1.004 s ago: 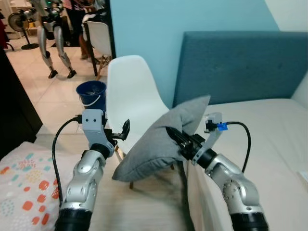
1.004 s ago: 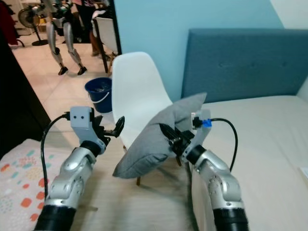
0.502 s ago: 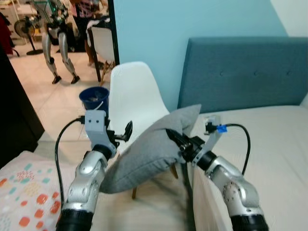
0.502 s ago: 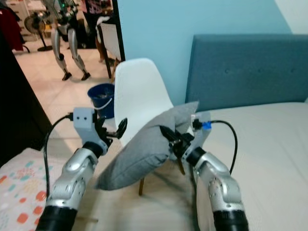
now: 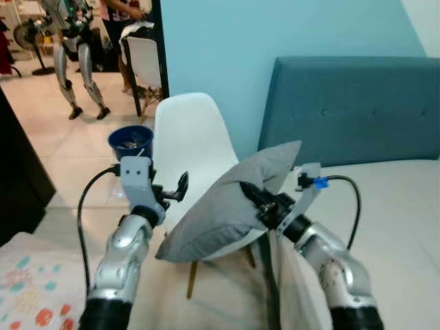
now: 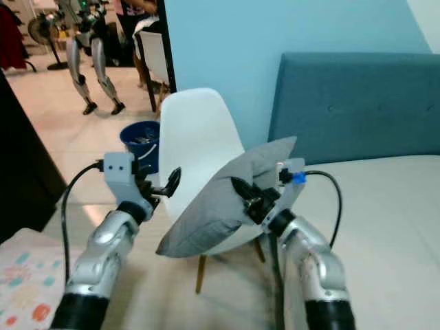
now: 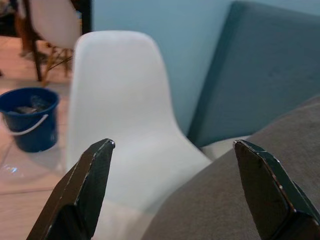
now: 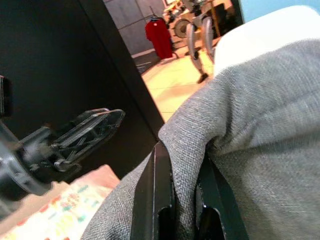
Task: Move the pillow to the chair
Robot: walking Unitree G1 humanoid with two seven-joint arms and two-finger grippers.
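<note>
— While the right gripper (image 5: 249, 191) pinches it, where is the gray pillow (image 5: 223, 205)?

— It is in the middle of the frame, up in the air, hanging out from the gripper toward the left. Its low corner sags down at lower left, and its top corner pokes up near the blue headboard (image 5: 350, 106). The pillow is in front of the white chair (image 5: 189, 141), over the seat part (I cannot tell if it touches the seat).

— How does the gripper hold it?

— The two black fingers (image 8: 162, 192) are pressed together on a fold of the gray cloth. You can see the cloth bunch up between them in the right wrist view.

— And the left gripper (image 5: 177, 190)?

— It is at left of center, just beside the pillow's left side. Its fingers (image 7: 85, 187) are spread wide and hold nothing. Between them you see the chair back and a bit of pillow.

— How many things are there?

— One pillow. One white chair close by, and one more white chair (image 5: 146, 58) far off at the upper left. One blue bucket (image 5: 130, 141) on the floor behind the near chair. One bed (image 5: 392, 227) on the right side. One spotted blanket (image 5: 34, 292) in the lower left corner. One more robot (image 5: 69, 51) stands at the upper left, next to a person (only part shows).
</note>
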